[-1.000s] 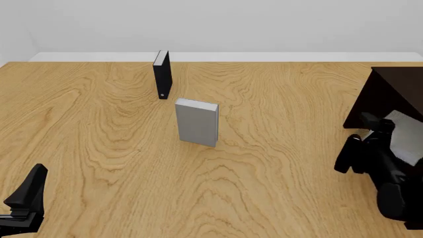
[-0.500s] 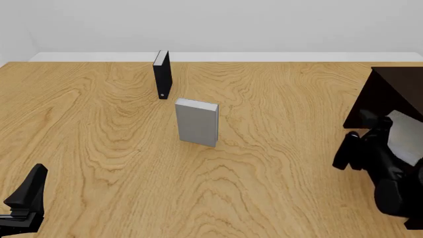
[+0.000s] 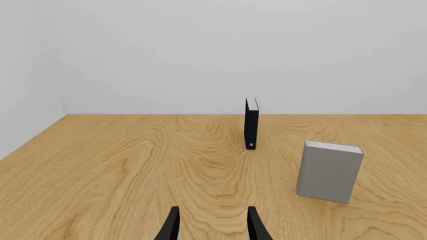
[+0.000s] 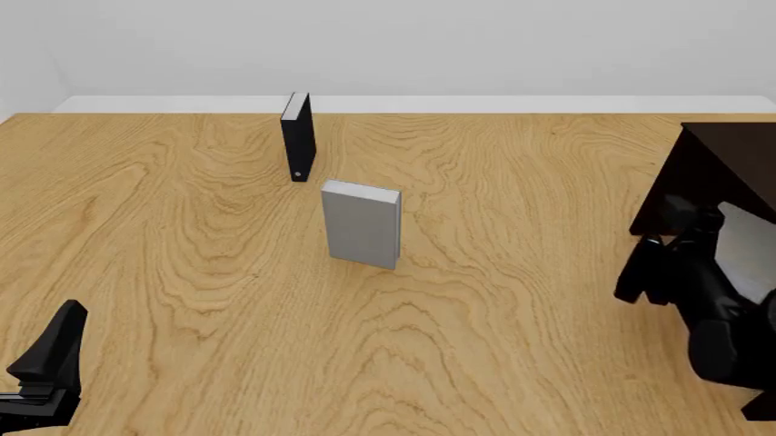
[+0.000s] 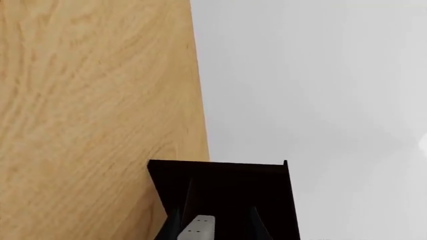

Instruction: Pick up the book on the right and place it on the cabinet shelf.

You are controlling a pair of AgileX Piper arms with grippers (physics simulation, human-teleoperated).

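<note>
Compared with the frame one second earlier, the right arm has shifted slightly toward the cabinet, carrying the book with it; both other books and the left arm stand unchanged.

Left wrist view: the left gripper shows two dark fingers spread apart over bare bench, holding nothing. Ahead, a black book stands upright with a white dot low on its spine. A grey book stands upright, nearer and to one side, well apart from the black one.

Front view: the right gripper sits at the bench's right edge, just in front of the dark cabinet. A light grey book is pinched in its fingers, tilted, at the cabinet's open front; whether it touches the cabinet shelf cannot be told. The black book stands near the far edge, the other grey book around the bench's middle. The left gripper rests at the near left corner.

Right wrist view: the right fingers close on the book's pale edge, with the cabinet directly ahead.
</note>
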